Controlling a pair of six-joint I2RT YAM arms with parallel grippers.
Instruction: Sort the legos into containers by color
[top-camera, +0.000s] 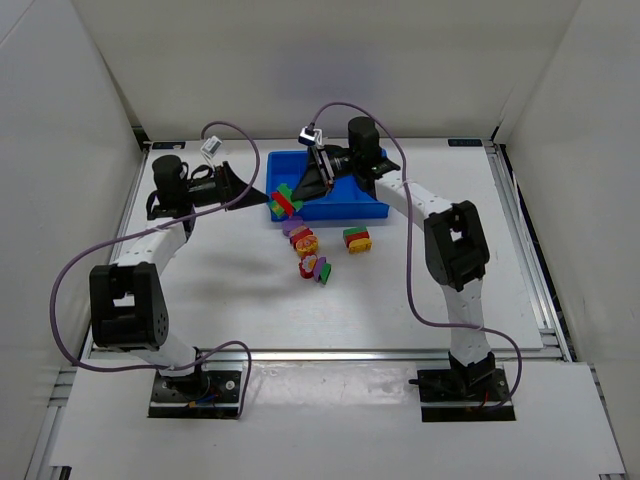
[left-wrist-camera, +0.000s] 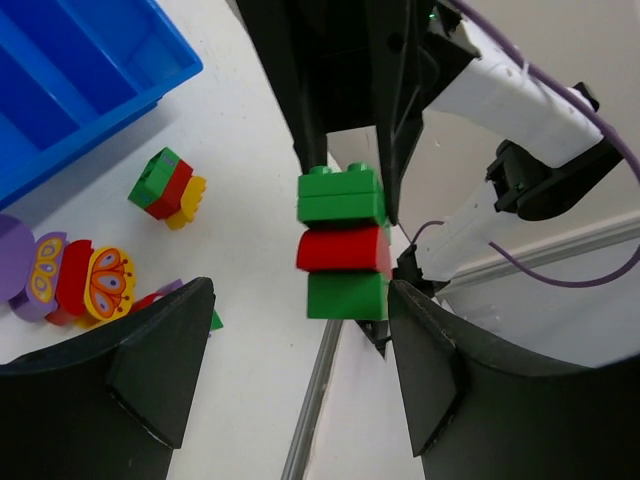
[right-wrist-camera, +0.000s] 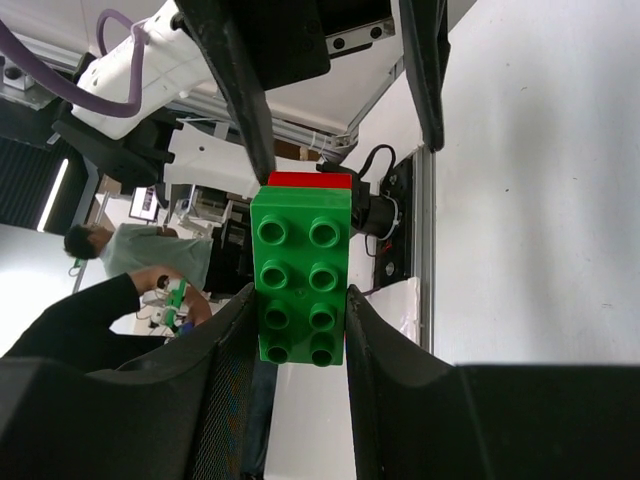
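A green-red-green lego stack (left-wrist-camera: 342, 245) hangs in the air just in front of the blue tray (top-camera: 345, 208) with its containers. My right gripper (right-wrist-camera: 300, 295) is shut on the studded top green block (right-wrist-camera: 300, 275), its black fingers (left-wrist-camera: 290, 80) reaching in from the side. My left gripper (left-wrist-camera: 298, 300) is open around the stack's lower end; its right finger (left-wrist-camera: 425, 350) sits against the bottom green block and its left finger (left-wrist-camera: 165, 350) stands well apart. In the top view both grippers (top-camera: 262, 193) (top-camera: 303, 185) meet at the stack (top-camera: 287, 200) by the tray's front left corner.
Loose legos lie on the table in front of the tray: a green-red-yellow piece (left-wrist-camera: 165, 187) and a row of purple, red and yellow butterfly pieces (left-wrist-camera: 75, 280); the top view shows them as two clusters (top-camera: 308, 255) (top-camera: 356, 240). White walls enclose the table.
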